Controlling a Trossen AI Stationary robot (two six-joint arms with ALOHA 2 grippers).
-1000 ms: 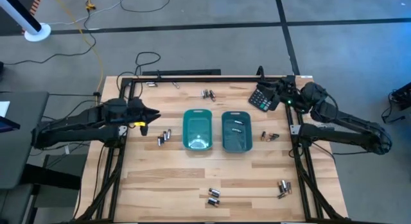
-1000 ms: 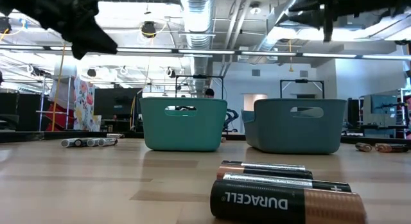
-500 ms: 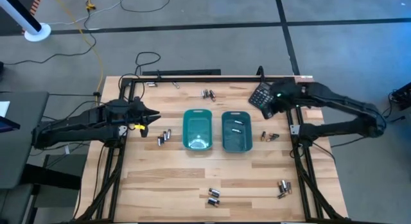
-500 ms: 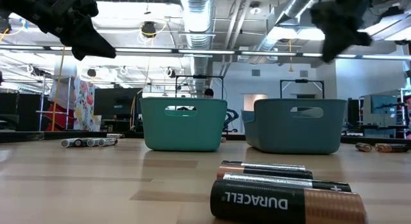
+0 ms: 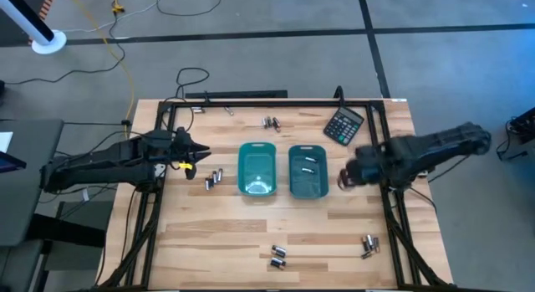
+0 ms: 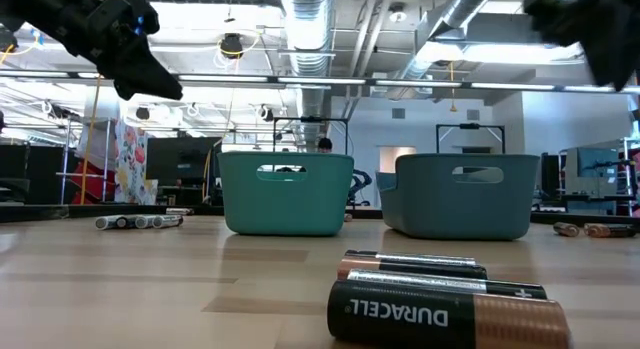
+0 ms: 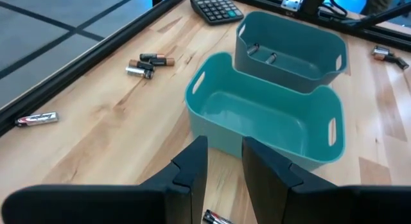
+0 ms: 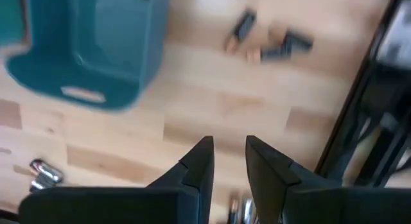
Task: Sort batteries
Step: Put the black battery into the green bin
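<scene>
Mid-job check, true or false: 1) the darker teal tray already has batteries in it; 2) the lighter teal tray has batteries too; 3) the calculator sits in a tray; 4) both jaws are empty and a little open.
1) True: two batteries lie in the darker teal tray.
2) False: the lighter teal tray holds none.
3) False: the calculator lies on the table, at its far right corner.
4) True: the left gripper and right gripper hold nothing, jaws slightly apart.
</scene>
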